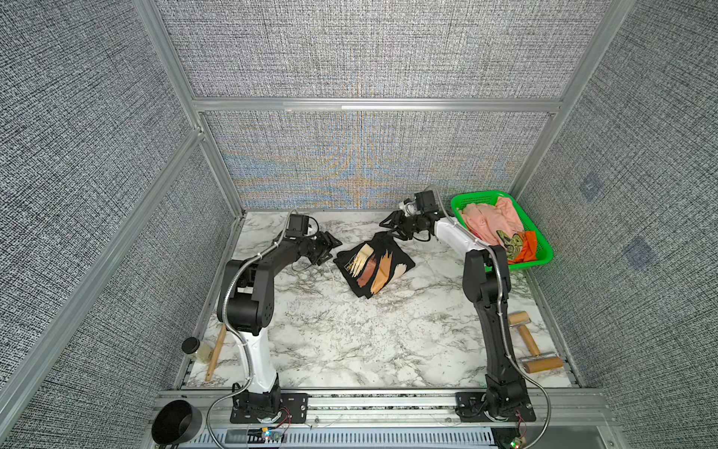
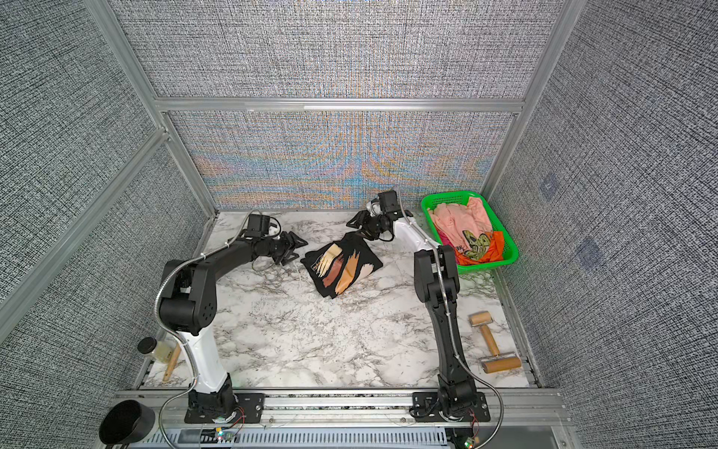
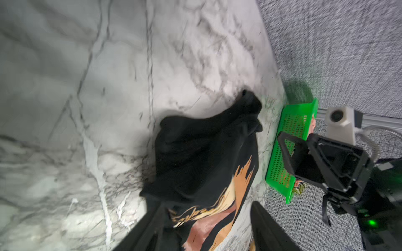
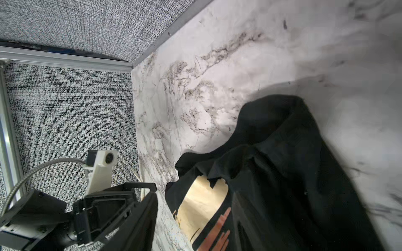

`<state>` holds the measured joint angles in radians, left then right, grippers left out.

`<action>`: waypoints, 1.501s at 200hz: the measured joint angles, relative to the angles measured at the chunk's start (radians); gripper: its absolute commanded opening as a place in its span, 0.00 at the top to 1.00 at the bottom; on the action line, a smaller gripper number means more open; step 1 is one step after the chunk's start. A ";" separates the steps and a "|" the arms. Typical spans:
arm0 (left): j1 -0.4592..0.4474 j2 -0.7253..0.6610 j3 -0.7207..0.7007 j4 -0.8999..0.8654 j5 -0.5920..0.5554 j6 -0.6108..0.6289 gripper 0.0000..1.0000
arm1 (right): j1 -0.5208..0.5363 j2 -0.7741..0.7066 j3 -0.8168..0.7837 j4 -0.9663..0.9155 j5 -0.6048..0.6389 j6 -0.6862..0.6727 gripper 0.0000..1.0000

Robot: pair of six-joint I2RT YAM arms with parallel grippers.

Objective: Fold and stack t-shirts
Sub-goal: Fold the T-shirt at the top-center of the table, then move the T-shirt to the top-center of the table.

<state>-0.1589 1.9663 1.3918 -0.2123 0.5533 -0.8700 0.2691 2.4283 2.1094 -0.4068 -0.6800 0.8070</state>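
Note:
A black t-shirt (image 1: 373, 266) with cream, tan and brown brush-stroke print lies loosely folded on the marble table (image 1: 349, 334), shown in both top views (image 2: 342, 266). My left gripper (image 1: 335, 250) hovers just left of it, open; in the left wrist view its fingers (image 3: 152, 221) straddle the shirt's edge (image 3: 206, 156) without pinching it. My right gripper (image 1: 386, 229) is open at the shirt's far corner, and one finger (image 4: 148, 213) shows beside the cloth (image 4: 282, 165). More t-shirts, peach-pink (image 1: 489, 221) and orange (image 1: 530, 245), are heaped in a green basket (image 1: 544, 248).
The basket stands in the far right corner against the wall. Two wooden rollers (image 1: 528, 342) (image 1: 544, 364) lie at the right front. A black-lidded jar (image 1: 194, 348) and a wooden stick (image 1: 215, 352) sit at the left front edge, and a black cup (image 1: 176, 421) rests off the table.

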 measured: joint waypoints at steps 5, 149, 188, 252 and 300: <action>0.003 0.002 0.029 -0.018 -0.012 0.017 0.28 | -0.004 -0.005 0.002 -0.013 0.003 -0.018 0.38; -0.112 0.125 0.285 -0.459 -0.306 0.356 0.30 | 0.018 -0.040 -0.013 -0.230 0.242 -0.513 0.42; -0.108 0.164 0.314 -0.492 -0.343 0.380 0.31 | 0.052 0.103 0.173 -0.248 0.245 -0.577 0.39; -0.118 0.233 0.394 -0.499 -0.306 0.417 0.37 | 0.084 0.197 0.287 -0.256 0.215 -0.614 0.46; -0.121 0.274 0.427 -0.525 -0.289 0.420 0.43 | 0.093 0.217 0.287 -0.261 0.212 -0.620 0.79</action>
<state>-0.2798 2.2398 1.8187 -0.7376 0.2646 -0.4496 0.3626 2.6457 2.3962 -0.6682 -0.4679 0.1871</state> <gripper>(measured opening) 0.607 0.296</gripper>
